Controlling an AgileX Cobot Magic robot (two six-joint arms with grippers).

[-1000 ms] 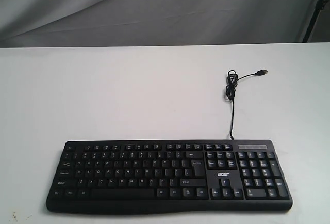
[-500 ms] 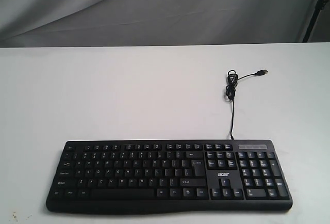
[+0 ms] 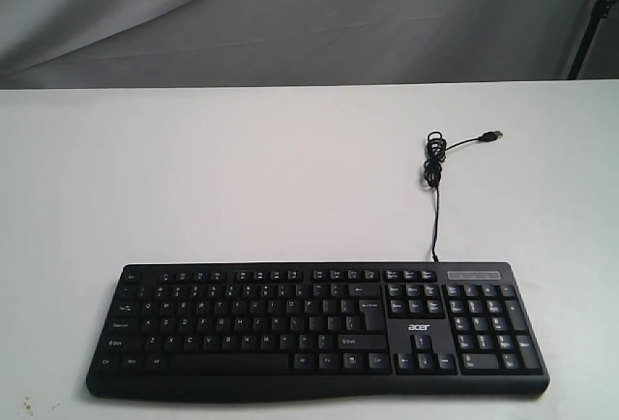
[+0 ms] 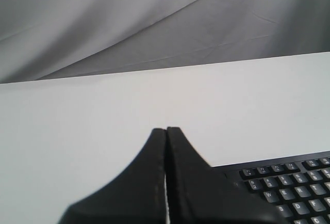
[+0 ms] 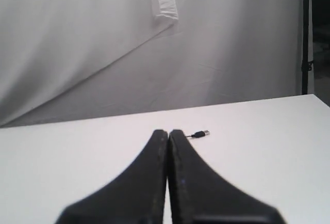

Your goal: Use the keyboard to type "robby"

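Note:
The wide black keyboard with white legends and a small acer logo lies along the table's near edge in the exterior view. Its thin black USB cable runs away from it to a loose plug. Neither arm appears in the exterior view. In the left wrist view my left gripper is shut with nothing in it, and one corner of the keyboard shows beside it. My right gripper is also shut and empty, with only the USB plug showing just past its tips.
The white table stretches far behind the keyboard up to a grey cloth backdrop. A black stand pole rises at the far right edge.

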